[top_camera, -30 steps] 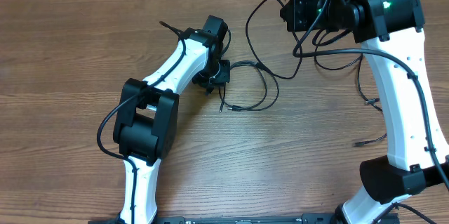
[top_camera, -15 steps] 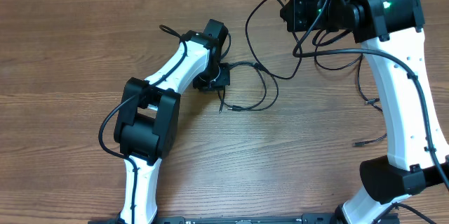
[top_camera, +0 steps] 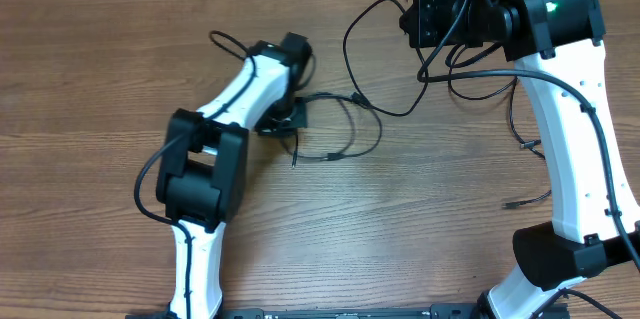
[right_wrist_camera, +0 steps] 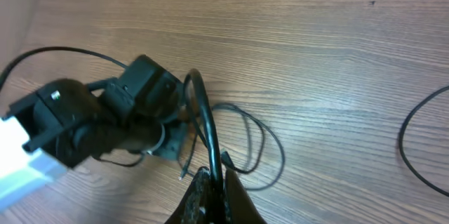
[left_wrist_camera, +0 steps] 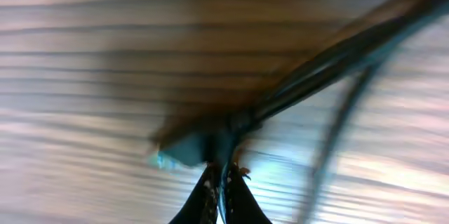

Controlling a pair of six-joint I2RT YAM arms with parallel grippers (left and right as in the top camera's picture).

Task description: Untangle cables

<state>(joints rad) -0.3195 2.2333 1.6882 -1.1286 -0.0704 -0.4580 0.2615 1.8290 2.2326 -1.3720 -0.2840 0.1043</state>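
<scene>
Where the overhead camera takes in the whole tabletop [top_camera: 420, 239], the cables [top_camera: 368, 119] lie across its far middle, strung between the two arms. Their long axis runs roughly left to right. From the left claw [top_camera: 292, 117] a thin black strand leads right, drops into a loose loop and doubles back to a free tip that points toward the near edge. A second strand climbs from the loop in a wide arc toward the far right, ending at the wrist of the right arm [top_camera: 575, 139]. More thin cord lies beside that arm's white link, partly covered by it, with one tip pointing left.

Left claw: pressed together, pinching the cables at its tips. In the left wrist view the fingers [left_wrist_camera: 208, 197] meet at the bottom edge and the strands leave up and to the right. That view is heavily blurred, and a pale teal patch beside the pinch cannot be identified.

Right claw [right_wrist_camera: 210, 194]: pressed together on one strand of the cables, which rises from between the fingers and arches toward the left arm [right_wrist_camera: 91, 126]. From overhead its fingertips poke out at the left of the wrist housing. There the arm's own thicker wiring overlaps the thin cords, and the two cannot be told apart.
</scene>
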